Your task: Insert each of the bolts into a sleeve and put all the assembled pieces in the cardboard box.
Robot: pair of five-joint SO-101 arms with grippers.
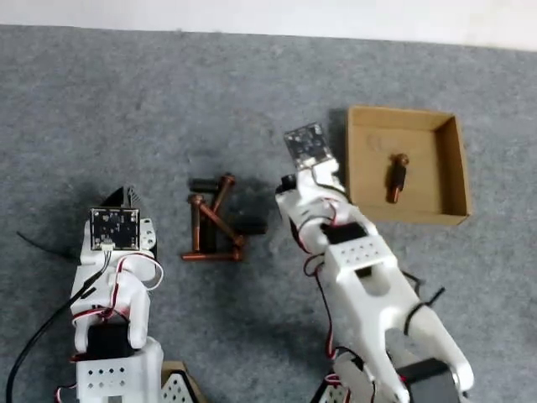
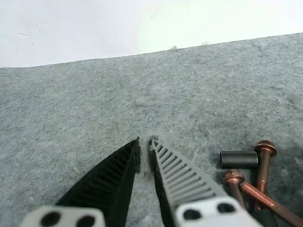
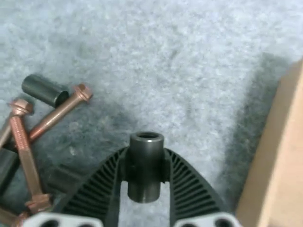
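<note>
Several copper bolts (image 1: pixel 210 228) lie in a loose pile on the grey mat, with black sleeves (image 1: pixel 202 185) among them. My right gripper (image 3: pixel 145 154) is shut on one black sleeve (image 3: pixel 145 176), held upright just above the mat between the pile and the cardboard box (image 1: pixel 449 168). One assembled bolt and sleeve (image 1: pixel 396 177) lies inside the box. My left gripper (image 2: pixel 144 142) is shut on nothing and sits low over the mat to the left of the pile. In the left wrist view a sleeve (image 2: pixel 238 159) and bolts (image 2: pixel 262 163) lie beside it.
The box wall (image 3: pixel 279 165) stands close beside the held sleeve. A loose sleeve (image 3: pixel 42 90) and bolts (image 3: pixel 59 110) lie on the other side of it. Bare mat stretches behind the pile up to the white wall (image 2: pixel 94 28).
</note>
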